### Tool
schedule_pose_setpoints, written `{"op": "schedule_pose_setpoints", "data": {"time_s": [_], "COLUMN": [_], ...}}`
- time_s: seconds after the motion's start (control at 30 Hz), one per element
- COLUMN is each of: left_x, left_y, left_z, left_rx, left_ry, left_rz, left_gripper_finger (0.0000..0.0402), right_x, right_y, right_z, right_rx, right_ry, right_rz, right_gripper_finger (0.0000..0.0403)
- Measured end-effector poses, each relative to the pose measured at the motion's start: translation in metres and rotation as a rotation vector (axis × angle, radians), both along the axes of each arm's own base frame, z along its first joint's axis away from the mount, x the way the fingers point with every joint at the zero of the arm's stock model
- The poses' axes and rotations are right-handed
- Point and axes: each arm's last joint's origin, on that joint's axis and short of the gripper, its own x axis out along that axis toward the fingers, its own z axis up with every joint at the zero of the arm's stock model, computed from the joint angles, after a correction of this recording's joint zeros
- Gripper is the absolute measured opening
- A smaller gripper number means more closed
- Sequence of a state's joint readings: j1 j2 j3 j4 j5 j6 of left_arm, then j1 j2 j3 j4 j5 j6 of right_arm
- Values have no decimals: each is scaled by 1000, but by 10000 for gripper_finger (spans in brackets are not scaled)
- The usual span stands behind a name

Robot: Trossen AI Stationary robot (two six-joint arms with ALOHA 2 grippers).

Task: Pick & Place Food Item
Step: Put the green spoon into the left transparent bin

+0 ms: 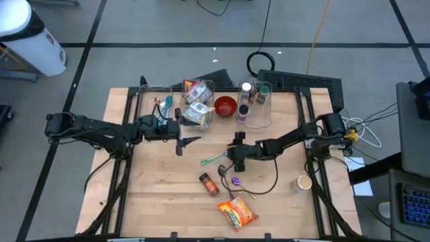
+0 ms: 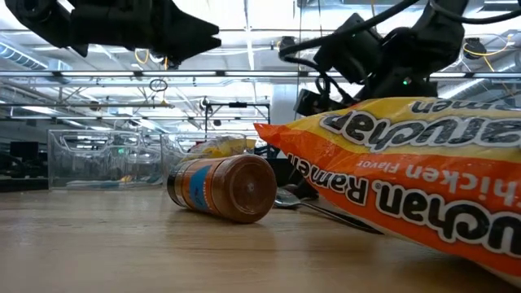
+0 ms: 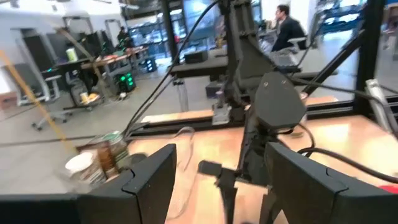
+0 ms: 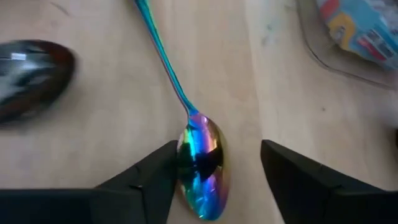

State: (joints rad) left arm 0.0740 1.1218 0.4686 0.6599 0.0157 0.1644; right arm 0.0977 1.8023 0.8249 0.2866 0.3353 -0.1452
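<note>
An orange ramen packet (image 1: pixel 237 213) lies flat near the table's near edge and fills the right of the low view (image 2: pixel 407 179). A brown spice jar (image 1: pixel 209 183) lies on its side beside it (image 2: pixel 224 187). An iridescent spoon (image 4: pixel 202 165) lies flat on the table at mid-table (image 1: pixel 213 159). My right gripper (image 1: pixel 228 161) is low over it, open, its fingers (image 4: pixel 149 183) on either side of the spoon's bowl. My left gripper (image 1: pixel 189 141) is open and empty above the table's left middle, pointing toward the right arm (image 3: pixel 273 106). My right gripper's open fingers come from above and stand on either side of the spoon's bowl (image 4: pixel 198 155). The bowl lies right beside one finger (image 4: pixel 163 171). I cannot tell whether that finger touches it. The spoon lies flat on the table.
At the far side, a clear bin of snack packets (image 1: pixel 197 104), a red bowl (image 1: pixel 225 105) and a clear bin of bottles (image 1: pixel 254 104) stand in a row. A paper cup (image 1: pixel 304 182) stands at the right. A dark rounded thing (image 4: pixel 31 78) lies near the spoon.
</note>
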Motion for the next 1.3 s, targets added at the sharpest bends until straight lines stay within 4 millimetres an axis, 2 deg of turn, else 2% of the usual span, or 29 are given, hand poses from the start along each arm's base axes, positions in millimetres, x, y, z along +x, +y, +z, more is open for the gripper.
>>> {"op": "schedule_pose_setpoints", "data": {"time_s": [0.17,0.43,0.6,0.83,1.1,1.2,1.3], "left_x": [-1,-4,-6,-5,16,25,34], "left_y": [11,30,36,32,27,27,27], "left_z": [-2,-5,-11,-17,25,39,41], "left_rx": [9,23,90,183,72,46,21], "left_ry": [19,52,129,251,563,600,675], "left_rz": [52,132,156,166,213,211,203], "left_gripper_finger": [251,251,250,251,251,251,251], "right_x": [1,3,8,10,14,14,12], "right_y": [-14,-32,-38,-45,-56,-59,-59], "right_z": [0,2,7,16,49,56,63], "right_rx": [44,46,24,-8,-77,-101,-119], "right_ry": [3,-30,-97,-149,-193,-202,-220], "right_rz": [-5,-40,-33,-25,-23,-14,-7], "right_gripper_finger": [147,11,8,3,2,1,1]}}
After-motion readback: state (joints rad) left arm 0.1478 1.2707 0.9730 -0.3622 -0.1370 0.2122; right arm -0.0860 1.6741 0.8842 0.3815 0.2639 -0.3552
